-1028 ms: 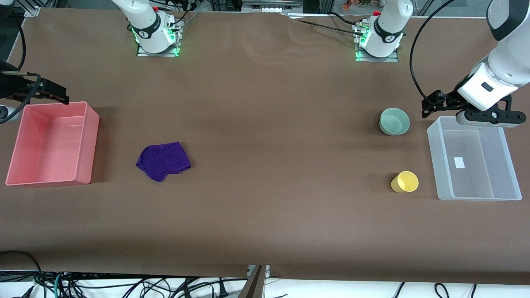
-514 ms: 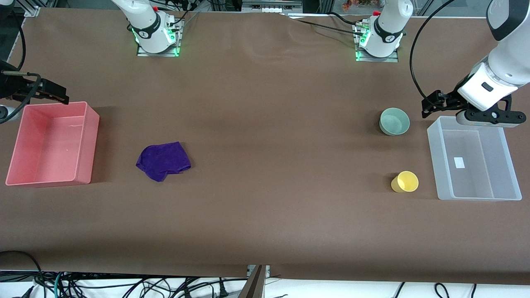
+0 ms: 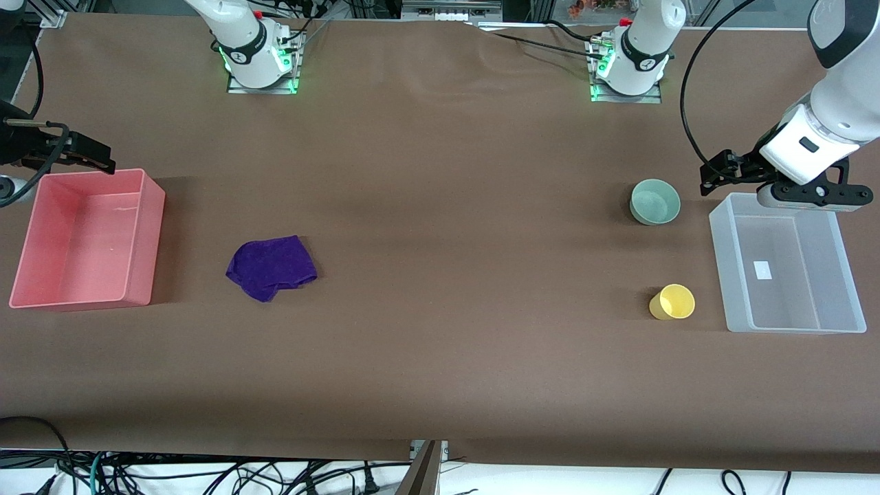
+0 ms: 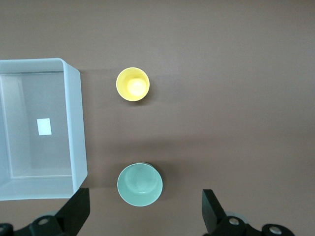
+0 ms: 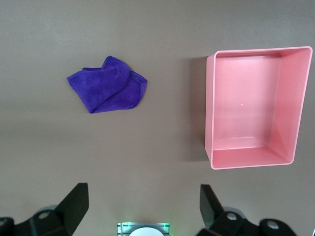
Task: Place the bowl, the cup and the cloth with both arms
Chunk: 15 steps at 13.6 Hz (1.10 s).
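Nothing has moved over the last second, so the task hasn't started. The left gripper (image 4: pixel 142 216) hangs with fingers spread, empty, over the table beside the clear bin (image 3: pixel 719 254); the right gripper (image 5: pixel 142 211), equally spread and empty, waits by the pink bin (image 3: pixel 148 234). One bowl (image 3: pixel 655 201), one cup (image 3: pixel 672 302) nearer the camera, one cloth (image 3: pixel 271 267) beside the pink bin, two bins, all on the table (image 3: pixel 440 344).

One bowl (image 3: pixel 655 201), one cup (image 3: pixel 672 302), one cloth (image 3: pixel 271 267), two bins (image 3: pixel 87 237) (image 3: pixel 787 263).
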Available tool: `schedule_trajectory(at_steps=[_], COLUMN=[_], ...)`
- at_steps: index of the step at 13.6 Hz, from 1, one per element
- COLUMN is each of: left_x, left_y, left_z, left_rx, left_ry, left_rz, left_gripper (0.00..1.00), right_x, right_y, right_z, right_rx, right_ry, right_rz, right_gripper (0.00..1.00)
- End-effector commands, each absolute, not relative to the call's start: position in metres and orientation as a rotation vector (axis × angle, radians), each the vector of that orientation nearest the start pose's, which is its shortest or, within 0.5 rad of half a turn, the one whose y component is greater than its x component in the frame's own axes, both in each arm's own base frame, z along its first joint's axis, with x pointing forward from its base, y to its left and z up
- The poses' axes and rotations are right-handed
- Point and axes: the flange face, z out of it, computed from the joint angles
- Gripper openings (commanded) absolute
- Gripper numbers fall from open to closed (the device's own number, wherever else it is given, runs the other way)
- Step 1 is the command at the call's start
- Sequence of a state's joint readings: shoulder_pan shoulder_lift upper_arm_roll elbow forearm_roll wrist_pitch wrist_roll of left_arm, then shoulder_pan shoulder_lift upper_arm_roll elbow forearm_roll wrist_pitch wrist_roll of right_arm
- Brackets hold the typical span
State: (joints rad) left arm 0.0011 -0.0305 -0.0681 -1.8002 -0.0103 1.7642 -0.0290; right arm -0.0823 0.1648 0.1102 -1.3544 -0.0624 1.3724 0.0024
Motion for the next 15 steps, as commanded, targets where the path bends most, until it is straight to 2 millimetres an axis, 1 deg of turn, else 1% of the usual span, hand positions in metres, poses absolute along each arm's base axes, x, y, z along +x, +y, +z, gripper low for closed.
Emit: schedule_trajectory(at_steps=[1, 8, 11, 13, 15], left_x=[0.5540, 0.5530, 0.5524, 0.5524, 0.5524], left_y=[-0.0382, -0.0382, -0.0372, -0.0370, -0.0370], left_z=[0.5526, 0.5518, 0.5513, 0.5513, 0.5513], left_rx=[-3.163, -3.163, -3.161, -3.159, -3.159], left_ry=[0.042, 0.044, 0.045, 0.045, 0.045], left_rz=[0.024, 0.038, 0.048, 0.048, 0.048], left_gripper=[1.00, 1.00, 1.00, 1.00, 1.00], right_x=[0.5842, 0.5846, 0.5820, 0.5813, 0.5808], right_y=[0.0057, 0.0035, 0.0035, 0.0032, 0.0091], right_z=[0.6174, 0.6181, 0.6247, 0.6192, 0.6161], right_rx=[-3.174, -3.142, -3.154, -3.156, -3.155], right_ry=[-0.014, -0.017, -0.001, -0.003, -0.023], right_rz=[0.202, 0.189, 0.165, 0.187, 0.196], right_gripper=[1.00, 1.00, 1.00, 1.00, 1.00])
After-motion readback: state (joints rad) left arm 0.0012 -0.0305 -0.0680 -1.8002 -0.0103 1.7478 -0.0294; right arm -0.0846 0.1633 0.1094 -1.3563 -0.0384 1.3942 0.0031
